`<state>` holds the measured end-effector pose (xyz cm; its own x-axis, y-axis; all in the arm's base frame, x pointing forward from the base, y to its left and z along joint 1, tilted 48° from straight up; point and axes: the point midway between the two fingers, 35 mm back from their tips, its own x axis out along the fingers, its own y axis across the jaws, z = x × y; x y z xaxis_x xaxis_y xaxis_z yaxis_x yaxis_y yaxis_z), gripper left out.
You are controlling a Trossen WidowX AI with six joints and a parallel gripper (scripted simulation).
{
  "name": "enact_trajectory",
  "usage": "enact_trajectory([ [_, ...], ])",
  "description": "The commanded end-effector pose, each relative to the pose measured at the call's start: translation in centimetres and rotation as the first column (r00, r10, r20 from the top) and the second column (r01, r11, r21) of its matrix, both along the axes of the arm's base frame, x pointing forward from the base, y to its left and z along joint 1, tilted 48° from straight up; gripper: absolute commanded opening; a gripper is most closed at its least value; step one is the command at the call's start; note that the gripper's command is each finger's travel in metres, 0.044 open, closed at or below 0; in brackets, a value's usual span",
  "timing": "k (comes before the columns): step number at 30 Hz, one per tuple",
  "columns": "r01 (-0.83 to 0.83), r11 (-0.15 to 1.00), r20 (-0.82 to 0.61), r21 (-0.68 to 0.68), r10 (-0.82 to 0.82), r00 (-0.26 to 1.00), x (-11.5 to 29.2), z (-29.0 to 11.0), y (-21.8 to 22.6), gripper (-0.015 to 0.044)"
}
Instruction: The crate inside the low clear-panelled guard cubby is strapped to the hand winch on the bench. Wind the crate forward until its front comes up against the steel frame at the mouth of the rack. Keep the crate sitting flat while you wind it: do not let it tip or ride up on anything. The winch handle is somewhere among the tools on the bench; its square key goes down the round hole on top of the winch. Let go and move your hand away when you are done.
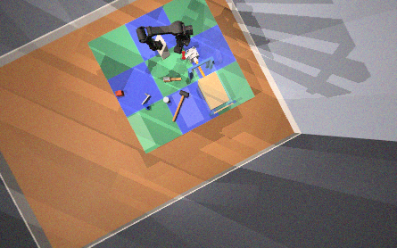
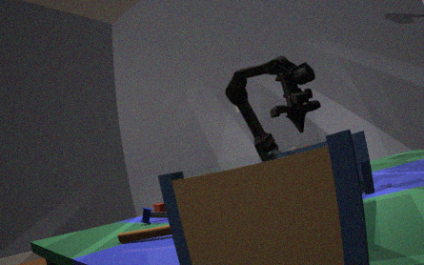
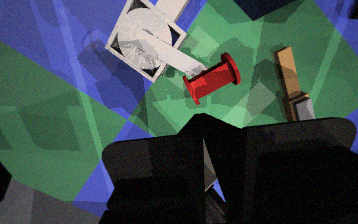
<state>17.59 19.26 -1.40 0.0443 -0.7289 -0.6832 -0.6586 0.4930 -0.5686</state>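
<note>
The white hand winch (image 3: 141, 44) (image 1: 193, 53) sits on the checkered bench. A grey crank arm (image 3: 172, 56) runs from its top to a red grip (image 3: 213, 78) (image 1: 183, 55). My gripper (image 3: 199, 118) (image 1: 180, 47) (image 2: 301, 125) is shut and holds nothing. It hangs above the bench, just short of the red grip and apart from it. The tan crate (image 1: 212, 91) (image 2: 262, 210) sits flat inside the blue-framed guard cubby (image 1: 207, 62) (image 2: 347, 191). An orange strap (image 1: 199, 71) leads from the crate toward the winch.
A wood-handled brush (image 3: 291, 80) (image 1: 172, 78) lies right of the grip. A hammer (image 1: 180, 105), a white ball (image 1: 166, 100), a grey crank handle with a blue grip and a red block (image 1: 119, 93) lie on the bench. A white card (image 1: 161, 46) stands by the arm.
</note>
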Motion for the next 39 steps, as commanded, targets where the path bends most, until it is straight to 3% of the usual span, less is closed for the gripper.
enact_trajectory([
  [1, 0.008, 1.000, 0.001, 0.002, -0.008, 1.000, 0.4, -1.2, -0.1, 0.0000],
  [5, 0.010, 1.000, 0.004, 0.002, -0.010, 1.000, 1.3, -4.1, -1.1, 0.0000],
  [39, 0.010, 1.000, 0.003, 0.001, -0.010, 1.000, 0.2, -3.3, -3.3, 0.0000],
])
